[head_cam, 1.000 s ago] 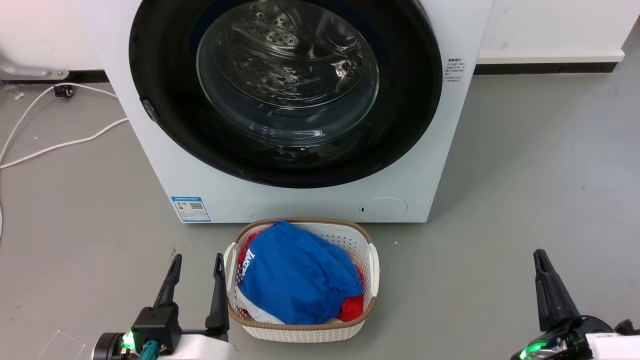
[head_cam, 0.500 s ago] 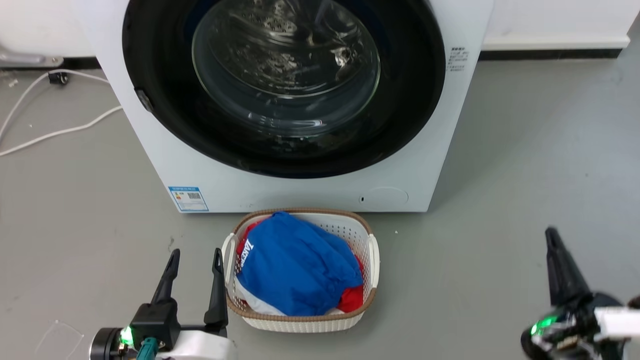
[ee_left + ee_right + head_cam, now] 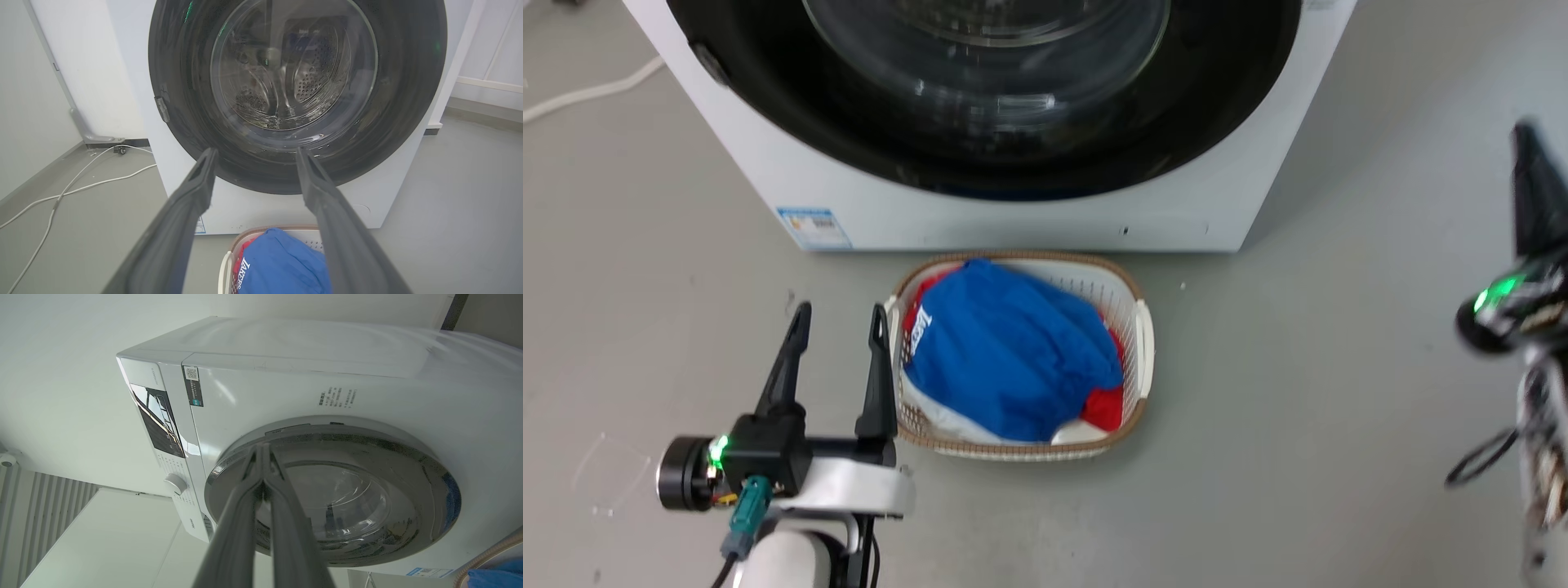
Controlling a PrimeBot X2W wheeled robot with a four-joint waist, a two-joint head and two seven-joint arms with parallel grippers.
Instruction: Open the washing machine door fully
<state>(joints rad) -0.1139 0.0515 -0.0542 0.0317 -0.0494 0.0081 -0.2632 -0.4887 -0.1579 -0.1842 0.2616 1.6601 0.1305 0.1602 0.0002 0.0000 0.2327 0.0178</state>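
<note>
The washing machine door [image 3: 980, 155] is a glossy black disc with a clear glass centre, lying flat against the white machine front. The left wrist view faces the door [image 3: 294, 81] head-on, with a small grey catch [image 3: 162, 109] on its left rim. My left gripper [image 3: 840, 314] stands open well above the floor, just left of the laundry basket and well short of the door; nothing is between its fingers [image 3: 255, 151]. My right gripper [image 3: 1525, 143] is shut and empty at the right edge, beside the machine's right side. In the right wrist view its closed tips [image 3: 261, 447] point at the door's [image 3: 339, 502] rim, apart from it.
A white laundry basket [image 3: 1139, 327] with a brown rim holds blue cloth [image 3: 1013, 351] and red cloth, and stands on the grey floor right before the machine. A white cable [image 3: 580, 90] lies on the floor to the left. Bare floor spreads to the right.
The head camera has tipped down and closer, so the machine and basket sit higher in the picture. My right gripper has risen up the right edge, still shut. The left gripper stays open.
</note>
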